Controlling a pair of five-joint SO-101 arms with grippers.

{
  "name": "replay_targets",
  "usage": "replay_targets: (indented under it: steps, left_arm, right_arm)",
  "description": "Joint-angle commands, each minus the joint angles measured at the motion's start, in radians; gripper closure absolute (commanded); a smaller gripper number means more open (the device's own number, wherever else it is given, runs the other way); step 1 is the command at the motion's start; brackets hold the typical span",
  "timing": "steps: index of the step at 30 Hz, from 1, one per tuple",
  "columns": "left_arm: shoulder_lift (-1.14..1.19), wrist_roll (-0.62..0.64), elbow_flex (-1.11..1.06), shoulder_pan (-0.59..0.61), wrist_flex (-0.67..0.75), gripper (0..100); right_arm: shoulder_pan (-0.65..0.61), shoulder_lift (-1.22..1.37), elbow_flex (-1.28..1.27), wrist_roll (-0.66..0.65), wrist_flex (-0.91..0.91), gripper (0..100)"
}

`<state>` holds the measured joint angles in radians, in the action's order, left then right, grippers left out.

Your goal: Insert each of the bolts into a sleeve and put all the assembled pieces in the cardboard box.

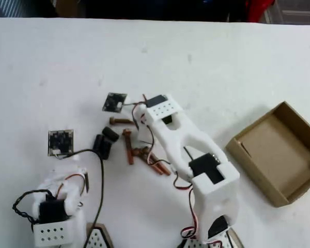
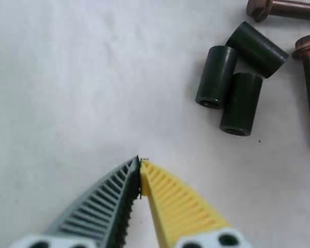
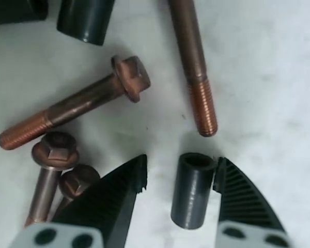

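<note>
From the high view you have the open brown cardboard box (image 1: 279,155) off to the right on the white table (image 1: 206,62). It sits well apart from the copper-coloured metal hex-head bolts (image 1: 129,147) and the short dark cylindrical sleeves (image 1: 104,140) scattered mid-table. Your white right arm (image 1: 181,139) stretches over that pile, and the left arm (image 1: 54,214) sits folded near the front edge. In the left wrist view your left gripper (image 2: 140,164) has its grey and yellow fingers pressed together at the tips over bare table, with three sleeves clustered and touching near two bolts. In the right wrist view your right gripper (image 3: 180,173) is spread. One sleeve (image 3: 192,191) lies between its black fingers, right against one of them, with bolts just beside.
</note>
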<state>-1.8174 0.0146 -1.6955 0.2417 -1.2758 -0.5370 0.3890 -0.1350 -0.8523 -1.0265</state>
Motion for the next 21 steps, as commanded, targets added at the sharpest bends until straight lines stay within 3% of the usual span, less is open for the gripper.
replay_targets:
  steps: [1,14,21]
  left_arm:
    - [-0.005,-0.009,0.002,0.008,0.017,98]
    - [-0.005,-0.009,0.002,0.008,0.020,98]
    - [-0.005,-0.009,0.002,0.008,0.020,98]
  right_arm:
    - [0.013,0.004,0.061,-0.005,0.012,80.1]
    - [0.054,0.002,0.071,-0.011,0.018,80.2]
    - [0.114,0.002,0.071,-0.008,0.018,88.2]
